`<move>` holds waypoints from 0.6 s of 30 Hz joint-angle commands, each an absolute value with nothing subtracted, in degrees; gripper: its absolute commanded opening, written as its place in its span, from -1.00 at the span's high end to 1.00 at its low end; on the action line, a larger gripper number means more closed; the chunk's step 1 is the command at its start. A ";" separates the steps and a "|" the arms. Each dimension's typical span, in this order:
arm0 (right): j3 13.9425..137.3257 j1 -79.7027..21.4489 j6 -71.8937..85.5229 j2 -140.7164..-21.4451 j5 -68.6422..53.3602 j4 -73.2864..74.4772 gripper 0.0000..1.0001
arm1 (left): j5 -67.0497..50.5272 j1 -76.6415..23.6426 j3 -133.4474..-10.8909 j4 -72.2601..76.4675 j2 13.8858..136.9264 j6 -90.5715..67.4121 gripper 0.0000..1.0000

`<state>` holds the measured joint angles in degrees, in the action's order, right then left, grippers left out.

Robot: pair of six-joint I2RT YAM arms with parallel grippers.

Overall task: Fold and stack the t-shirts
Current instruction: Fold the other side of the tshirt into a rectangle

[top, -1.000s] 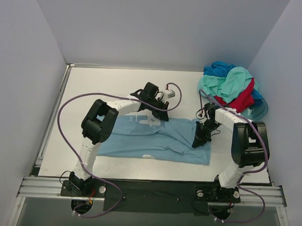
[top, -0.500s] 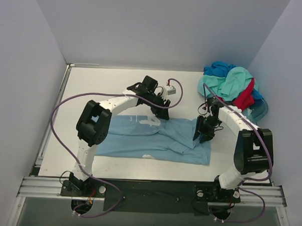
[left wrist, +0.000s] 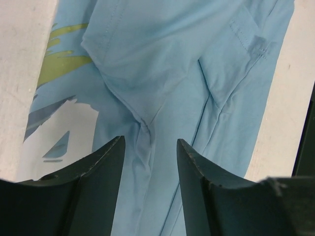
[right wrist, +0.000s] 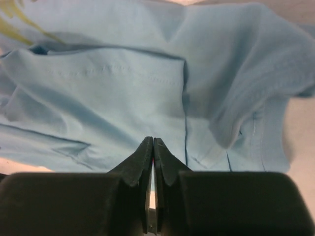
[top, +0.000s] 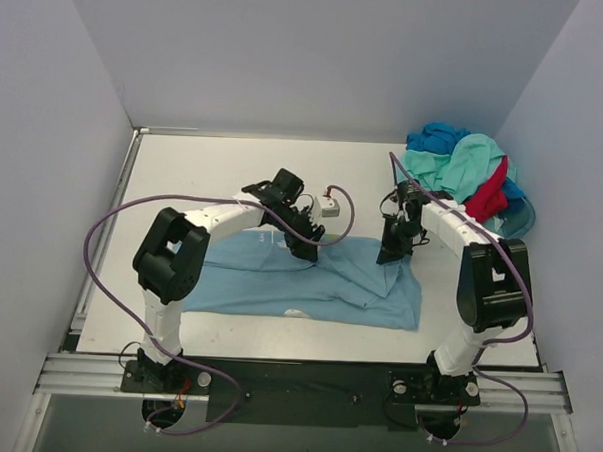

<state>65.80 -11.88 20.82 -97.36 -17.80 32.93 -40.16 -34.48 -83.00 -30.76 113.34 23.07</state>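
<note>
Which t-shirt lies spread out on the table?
The light blue t-shirt. The mint-green shirt, the red shirt and the darker blue shirt are piled at the far right.

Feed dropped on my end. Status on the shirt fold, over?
Left claw open over the light-blue t-shirt, empty. Right claw shut at its right edge, grip on cloth unclear. Shirt spread out, rumpled. Nothing in the way.

A robot lab cell: bare pale walls (top: 319, 57) box in the white table (top: 234, 173); two arms (top: 217, 217) are bolted to an aluminium rail (top: 295, 381) at the table's near edge.
</note>
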 commanded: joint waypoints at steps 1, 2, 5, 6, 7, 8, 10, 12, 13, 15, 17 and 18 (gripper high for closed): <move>67.15 -11.34 22.24 -101.50 -17.23 30.42 1.00 | -38.94 -37.26 -81.48 -22.95 113.64 20.57 -0.13; 66.80 -11.34 22.32 -102.47 -17.23 28.50 1.00 | -37.89 -37.70 -80.43 -22.24 114.08 20.04 -0.13; 66.27 -11.07 23.20 -104.93 -14.86 26.54 1.00 | -35.60 -39.11 -79.37 -20.31 115.31 19.60 -0.06; 66.44 -10.55 24.07 -105.99 -13.37 26.72 1.00 | -35.16 -39.29 -79.28 -20.22 115.57 19.60 0.08; 66.10 -10.11 25.13 -106.52 -12.75 26.81 1.00 | -34.72 -39.37 -78.76 -20.13 115.66 19.60 0.14; 65.83 -9.24 25.48 -106.96 -11.96 26.72 1.00 | -34.37 -39.37 -78.40 -19.95 115.66 19.77 0.27; 65.22 -8.27 25.84 -106.96 -9.95 26.81 1.00 | -32.79 -39.20 -76.91 -19.95 115.40 20.65 0.48; 65.21 -7.82 24.88 -107.05 -8.09 26.89 1.00 | -32.35 -39.02 -75.50 -20.48 115.23 22.40 0.70; 65.56 -7.56 24.26 -107.22 -8.00 27.07 1.00 | -32.26 -39.11 -74.63 -21.17 115.05 23.80 0.75; 66.35 -7.12 23.47 -108.01 -7.65 27.68 1.00 | -33.39 -39.29 -74.09 -22.58 114.53 24.78 0.82; 66.80 -6.42 23.29 -108.19 -7.47 27.86 1.00 | -34.89 -39.20 -73.48 -23.90 113.82 24.87 0.81; 67.06 -6.16 23.20 -108.11 -7.30 27.86 1.00 | -35.07 -39.37 -73.04 -24.08 113.38 24.87 0.81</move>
<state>66.19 -8.10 24.95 -106.41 -15.18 26.57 -34.50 -39.31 -75.13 -21.58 115.31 22.41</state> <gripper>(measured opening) 0.001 0.108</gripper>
